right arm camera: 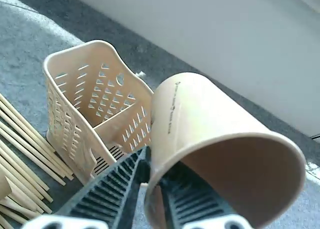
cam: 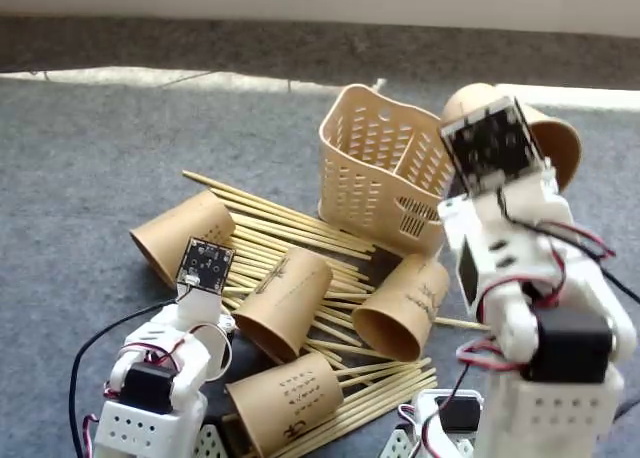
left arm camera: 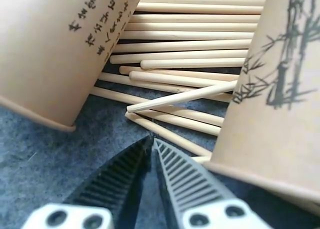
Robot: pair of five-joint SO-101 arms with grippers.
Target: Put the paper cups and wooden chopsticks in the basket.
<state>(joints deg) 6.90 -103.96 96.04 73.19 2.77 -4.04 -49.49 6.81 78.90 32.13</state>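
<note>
1. Left wrist view: the left gripper [left arm camera: 152,141] is hovering low over the grey table [left arm camera: 45,154]. Its jaws are pressing together on nothing, with the tips just short of the chopsticks [left arm camera: 190,49].
2. Two cups are lying on their sides, one on each flank of it: a lettered cup [left arm camera: 50,54] and a bamboo cup [left arm camera: 270,89]. The chopsticks are running between them and passing under the bamboo cup.
3. High view: four loose cups [cam: 285,298] are lying tipped over on the scattered chopsticks [cam: 290,233], just ahead of the left arm [cam: 165,378].
4. Behind that pile the basket [cam: 370,168] is standing upright, with chopstick ends reaching to its base.
5. On the right, the right arm [cam: 520,278] is holding the held cup [cam: 545,128] up just beside the basket's far corner.
6. Right wrist view: the right gripper [right arm camera: 152,176] is pinching the held cup [right arm camera: 215,139] by its rim (one finger inside, one outside). The cup is tilting, clear of the table, close to the basket [right arm camera: 75,89].
</note>
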